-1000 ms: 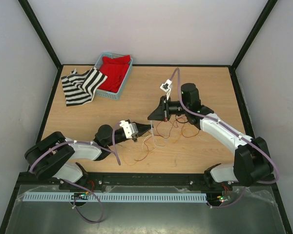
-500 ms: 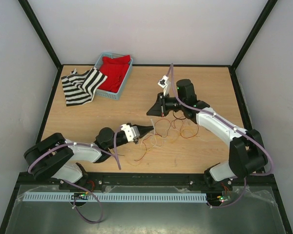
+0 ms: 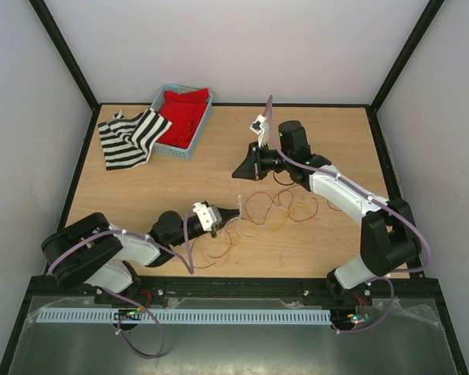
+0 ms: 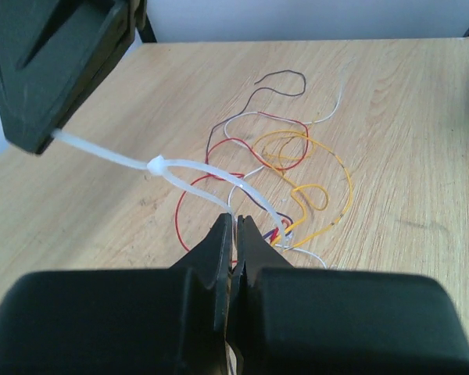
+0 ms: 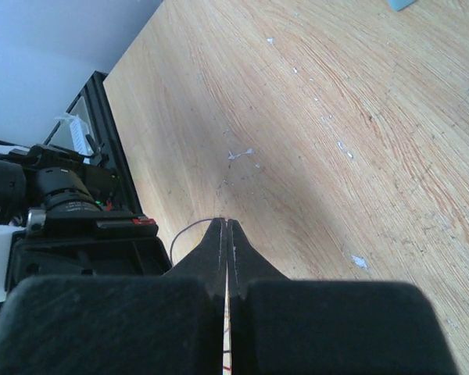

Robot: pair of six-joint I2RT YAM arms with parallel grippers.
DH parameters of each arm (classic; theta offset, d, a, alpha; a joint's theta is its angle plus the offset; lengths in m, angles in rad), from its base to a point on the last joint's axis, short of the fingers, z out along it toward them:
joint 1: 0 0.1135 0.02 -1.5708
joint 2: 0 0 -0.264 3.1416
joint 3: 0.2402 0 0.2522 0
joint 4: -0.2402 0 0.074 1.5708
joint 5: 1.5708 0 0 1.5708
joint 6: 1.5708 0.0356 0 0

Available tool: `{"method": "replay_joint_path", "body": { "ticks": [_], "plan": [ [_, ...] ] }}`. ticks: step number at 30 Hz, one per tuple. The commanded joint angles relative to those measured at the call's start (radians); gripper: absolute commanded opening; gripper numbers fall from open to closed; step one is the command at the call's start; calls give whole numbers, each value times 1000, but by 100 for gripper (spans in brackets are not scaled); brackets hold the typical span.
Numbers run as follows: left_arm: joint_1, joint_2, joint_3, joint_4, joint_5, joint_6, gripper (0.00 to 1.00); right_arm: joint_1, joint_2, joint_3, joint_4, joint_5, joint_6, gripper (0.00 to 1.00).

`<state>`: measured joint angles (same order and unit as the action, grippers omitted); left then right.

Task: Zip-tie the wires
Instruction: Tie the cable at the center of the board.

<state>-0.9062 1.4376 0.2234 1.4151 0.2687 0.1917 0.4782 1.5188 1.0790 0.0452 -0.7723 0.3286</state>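
Note:
The wires (image 3: 283,206), thin red, orange, brown and pale strands, lie in loops on the wooden table; they also show in the left wrist view (image 4: 297,160). A whitish zip tie (image 4: 158,166) loops around some strands near my left jaws. My left gripper (image 3: 234,212) (image 4: 234,222) is shut on one part of the zip tie, well above the table. My right gripper (image 3: 239,173) (image 5: 226,225) is shut on the zip tie's tail, which runs taut (image 3: 238,194) between the two grippers. The right gripper also shows at the upper left of the left wrist view (image 4: 41,141).
A blue basket (image 3: 169,148) holding red cloth (image 3: 184,112) stands at the back left. A black-and-white striped cloth (image 3: 129,138) lies beside it. Black frame posts border the table. The left arm (image 5: 62,211) shows at the left of the right wrist view.
My right gripper has moved away from the left gripper towards the back, drawing the zip tie tail out. My left gripper has shifted slightly toward the near edge. The wires have dragged along.

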Motion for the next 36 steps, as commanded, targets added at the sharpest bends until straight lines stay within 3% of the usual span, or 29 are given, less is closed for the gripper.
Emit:
{"method": "replay_joint_path", "body": {
  "ticks": [1,2,9,13,19,27,36],
  "plan": [
    [3,1,-33,28,-9,-81,0,-10,-26,-7,95,9,1,0],
    [25,-6,-33,28,-9,-106,1,-10,-37,-30,103,-2,5,0],
    [130,-24,-27,27,15,-220,52,-9,-102,-214,270,-61,76,0],
    [175,-50,-41,27,11,-278,71,-8,-117,-241,285,-61,76,0],
    [212,-98,12,27,151,-339,73,-8,-136,-264,315,-80,121,0],
    [211,53,167,27,307,-474,69,-7,-173,-299,363,-88,183,0],
    [210,138,207,27,324,-491,58,-7,-195,-301,372,-74,193,0]
  ]
}}
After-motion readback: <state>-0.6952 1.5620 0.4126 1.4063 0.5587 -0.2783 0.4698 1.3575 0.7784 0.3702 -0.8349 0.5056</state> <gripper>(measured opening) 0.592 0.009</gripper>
